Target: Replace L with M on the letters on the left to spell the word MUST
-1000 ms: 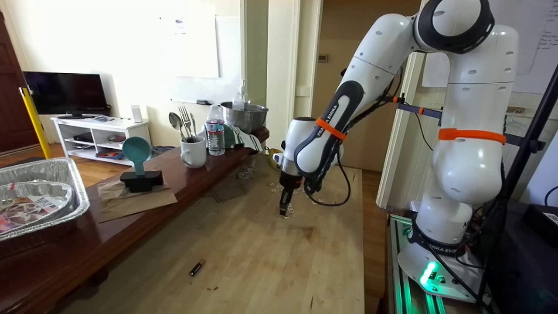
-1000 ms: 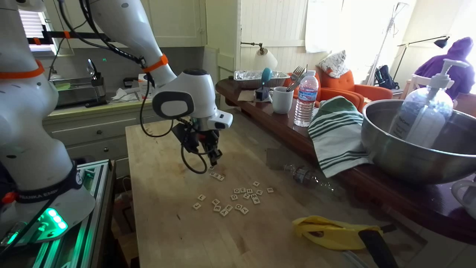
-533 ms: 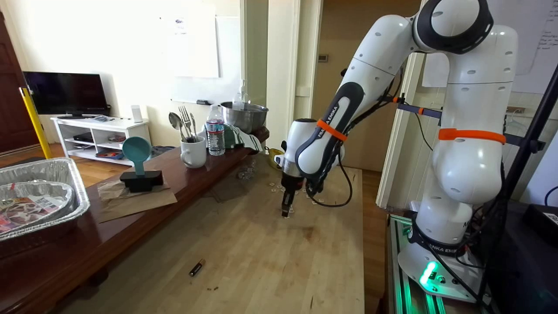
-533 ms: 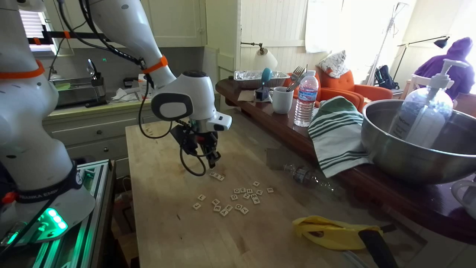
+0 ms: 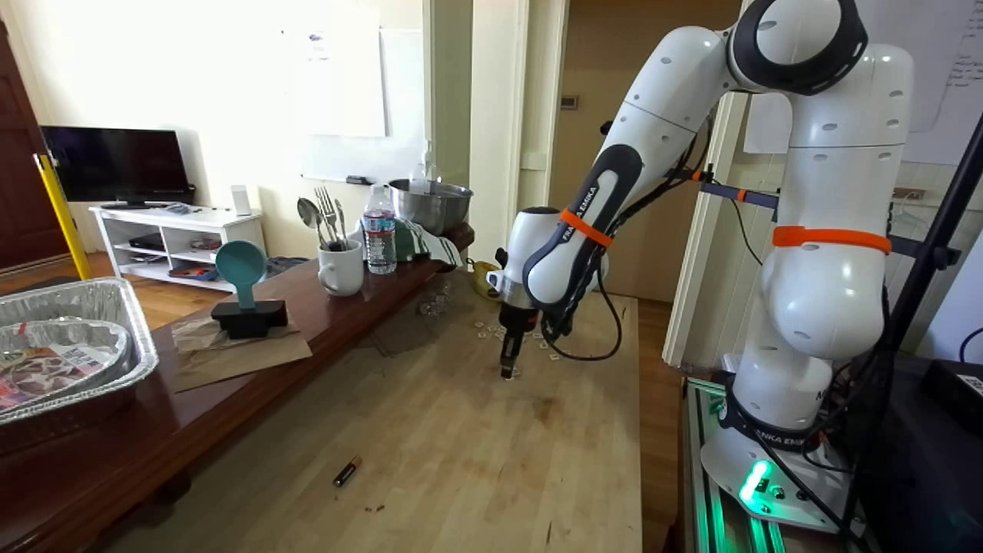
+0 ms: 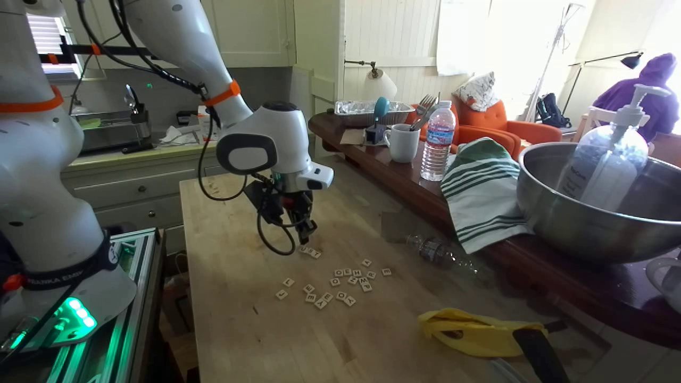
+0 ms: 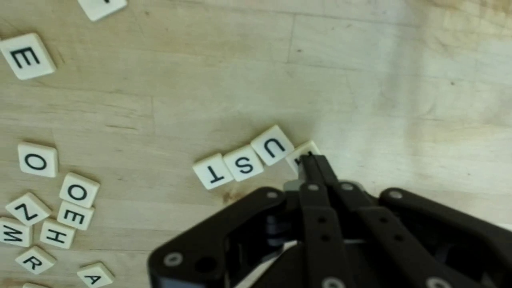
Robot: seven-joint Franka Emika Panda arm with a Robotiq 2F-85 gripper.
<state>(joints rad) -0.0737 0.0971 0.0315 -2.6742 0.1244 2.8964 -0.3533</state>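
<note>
In the wrist view, flat cream letter tiles U [image 7: 273, 145], S [image 7: 243, 162] and T [image 7: 213, 171] lie in a slightly crooked row, upside down. A fourth tile [image 7: 303, 149] touches or nearly touches U at the row's end. Its letter is mostly hidden by my fingertips. My gripper [image 7: 314, 157] is shut, its two fingers together over that tile. I cannot tell whether they touch it. In both exterior views the gripper [image 5: 508, 372] [image 6: 307, 234] points down close above the table. Two tiles that look like L [image 6: 288, 282] [image 6: 281, 294] lie apart from the row.
Several loose tiles lie scattered, including O [image 7: 38, 160], E [image 7: 27, 56] and one reading M or W [image 7: 15, 232]. A battery [image 5: 347, 471], a clear plastic bottle [image 6: 436, 250] and a yellow item [image 6: 473, 332] lie on the table. A raised dark wooden counter [image 5: 253, 376] runs alongside.
My gripper has shifted slightly, to the right in an exterior view, and sits low over the row's end. The end tile, visible a second ago, is now hidden behind it there. The tiles look unmoved.
</note>
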